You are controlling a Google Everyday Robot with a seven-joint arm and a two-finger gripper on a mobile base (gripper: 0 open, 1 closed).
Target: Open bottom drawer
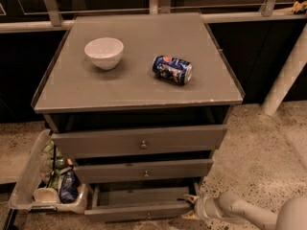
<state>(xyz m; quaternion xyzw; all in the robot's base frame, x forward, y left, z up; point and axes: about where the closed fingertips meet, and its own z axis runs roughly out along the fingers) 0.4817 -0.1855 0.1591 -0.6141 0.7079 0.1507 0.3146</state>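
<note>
1. Camera view: a clear plastic bin (29, 195) on the floor left of the cabinet holds bottles and a white cup. A white bowl (104, 51) and a can (172, 69) lying on its side are on the cabinet top (134, 87).
2. The gripper (191, 207) is low on the right, with its fingers (190, 198) apart at the right end of the drawer's front.
3. The bottom drawer (139, 212) stands pulled out beneath the other two, its knob left of the gripper.

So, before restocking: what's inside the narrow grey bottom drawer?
Only a bare grey floor shows inside the narrow grey bottom drawer; the back is hidden under the mid-sized grey drawer. The robot's hand sits at its right front corner.
</note>
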